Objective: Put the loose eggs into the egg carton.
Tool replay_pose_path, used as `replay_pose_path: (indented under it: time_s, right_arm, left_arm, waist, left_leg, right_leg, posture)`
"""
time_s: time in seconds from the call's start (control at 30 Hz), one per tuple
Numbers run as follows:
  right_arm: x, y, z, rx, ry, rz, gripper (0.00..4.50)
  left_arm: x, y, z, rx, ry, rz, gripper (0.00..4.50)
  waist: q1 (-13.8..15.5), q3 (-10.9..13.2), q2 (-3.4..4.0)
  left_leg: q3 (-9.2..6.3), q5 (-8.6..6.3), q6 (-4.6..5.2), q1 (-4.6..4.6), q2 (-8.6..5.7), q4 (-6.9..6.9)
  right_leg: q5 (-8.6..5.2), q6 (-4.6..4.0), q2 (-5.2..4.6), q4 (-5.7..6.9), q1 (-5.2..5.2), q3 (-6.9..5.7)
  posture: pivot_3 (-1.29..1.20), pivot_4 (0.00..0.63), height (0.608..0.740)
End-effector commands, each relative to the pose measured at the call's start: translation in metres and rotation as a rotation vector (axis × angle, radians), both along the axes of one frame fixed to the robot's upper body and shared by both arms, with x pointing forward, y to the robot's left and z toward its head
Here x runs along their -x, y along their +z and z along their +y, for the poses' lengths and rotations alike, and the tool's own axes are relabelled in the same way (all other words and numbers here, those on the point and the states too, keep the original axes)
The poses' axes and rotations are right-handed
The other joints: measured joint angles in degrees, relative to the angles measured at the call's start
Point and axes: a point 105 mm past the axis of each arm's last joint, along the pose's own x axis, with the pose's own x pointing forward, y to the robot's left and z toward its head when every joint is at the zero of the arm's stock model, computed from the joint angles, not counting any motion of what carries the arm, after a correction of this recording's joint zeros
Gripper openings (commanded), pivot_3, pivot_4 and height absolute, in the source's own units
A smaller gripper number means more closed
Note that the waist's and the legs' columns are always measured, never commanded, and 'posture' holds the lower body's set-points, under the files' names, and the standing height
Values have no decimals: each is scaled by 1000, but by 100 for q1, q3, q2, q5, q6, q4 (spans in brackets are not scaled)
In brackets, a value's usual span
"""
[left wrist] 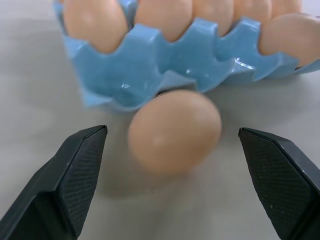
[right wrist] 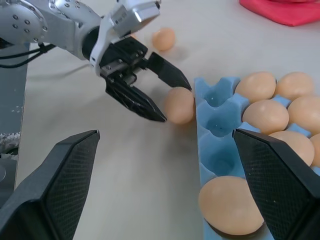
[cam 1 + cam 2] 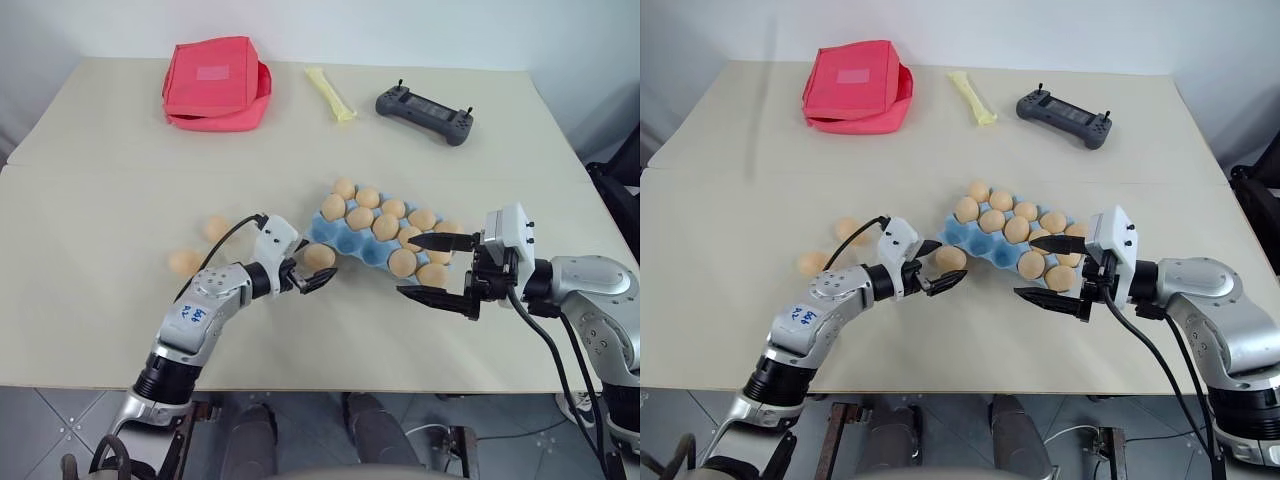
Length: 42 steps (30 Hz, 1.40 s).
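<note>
Tan-orange, smooth matte eggs are what you meet first at the left of the pale counter (image 3: 90,330): two loose ones, one (image 3: 184,263) near the left arm and another (image 3: 216,228) just beyond it, both well apart from the carton. Next you see your left hand (image 3: 304,274), its two black fingers spread wide on either side of a third loose egg (image 3: 319,257) that lies on the counter right against the near left corner of the carton; in the left wrist view the fingers (image 1: 80,170) stand clear of the egg's sides, not touching it. To the right of that lies the light blue moulded egg carton (image 3: 330,238), set at a slant, most of its cups filled with eggs and a few cups at its left end empty. Further right, your right hand (image 3: 428,267) hovers at the carton's right end, fingers spread wide, holding nothing. Along the far edge you have a red fabric pouch (image 3: 216,83), a pale yellow elongated packet (image 3: 331,94) and a dark grey handheld controller (image 3: 424,113).
</note>
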Motion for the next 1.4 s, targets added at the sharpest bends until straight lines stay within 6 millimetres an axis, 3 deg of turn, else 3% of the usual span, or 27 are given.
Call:
replay_pose_path:
  time_s: [0.03, 0.2, 0.3, 0.47, 0.53, 0.77, 0.9, 1.0, 1.17, 1.4]
  right_arm:
    - [3, 12, -1, -8, -7, -50, 4459]
    - [3, 12, -2, -5, -17, -50, 4459]
    - [3, 12, -2, -4, -22, -50, 4500]
    - [3, 12, -1, -2, -25, -50, 4500]
    - [2, 13, -1, -4, -28, -51, 4500]
    - [2, 12, -1, -2, -32, -49, 4500]
    - [4, 11, -2, 0, -42, -47, 4500]
    - [5, 11, -3, 1, -45, -44, 4500]
    - [5, 10, -3, -1, -49, -40, 4500]
    - [8, 17, -13, -26, -89, -69, 4500]
  left_arm:
    - [-3, 3, -11, -6, -29, -39, 4500]
    - [-5, 0, -14, -8, -33, -19, 4500]
    - [-7, -1, -15, 1, -24, -23, 3941]
    - [-9, 0, -15, 9, -12, -26, 2367]
    - [-8, 1, -16, 20, -8, -23, 2107]
    - [3, 7, -12, 40, -46, -25, 1998]
    - [33, 36, -16, 128, -184, -55, 1998]
    - [41, 53, -15, 169, -207, -69, 1998]
    - [23, 70, -24, 191, -168, -149, 1998]
    - [6, 56, -69, 174, -264, -143, 1998]
  waist:
    - [8, 0, 0]
    - [33, 0, 0]
    - [78, 0, 0]
    - [122, 0, 0]
    - [124, 0, 0]
    - [116, 0, 0]
    - [117, 0, 0]
    - [121, 0, 0]
    - [123, 0, 0]
    - [120, 0, -1]
  left_leg:
    - [0, 0, 0, 0, 0, 0]
    - [0, 0, 0, 0, 0, 0]
    - [0, 0, 0, 0, 0, 0]
    - [0, 0, 0, 0, 0, 3]
    - [0, 0, 0, 0, 0, 3]
    - [0, 0, 0, 0, 0, 3]
    - [0, 0, 0, -1, 1, -1]
    - [0, 0, 0, -1, 1, -1]
    - [-3, 1, 1, -2, -2, 26]
    - [-2, 0, 2, -10, -5, 64]
  right_leg:
    - [0, 0, 0, 0, 0, 0]
    - [0, 0, 0, 1, -1, 0]
    - [0, 0, 0, 1, -1, 0]
    - [0, 0, 0, 2, 0, 0]
    - [0, 0, 0, 1, 0, 0]
    - [0, 0, 0, 3, 0, 0]
    - [-1, -1, 0, 4, -2, 0]
    - [-1, -1, 0, 3, -1, 0]
    - [-3, -6, 0, 1, 9, 0]
    - [-19, -39, -1, -21, 29, 8]
  posture:
    - [0, 150, 740]
    - [0, 150, 740]
    - [0, 150, 740]
    - [0, 150, 740]
    - [0, 150, 740]
    - [0, 150, 740]
    - [0, 150, 740]
    - [0, 150, 740]
    - [0, 150, 740]
    - [0, 150, 740]
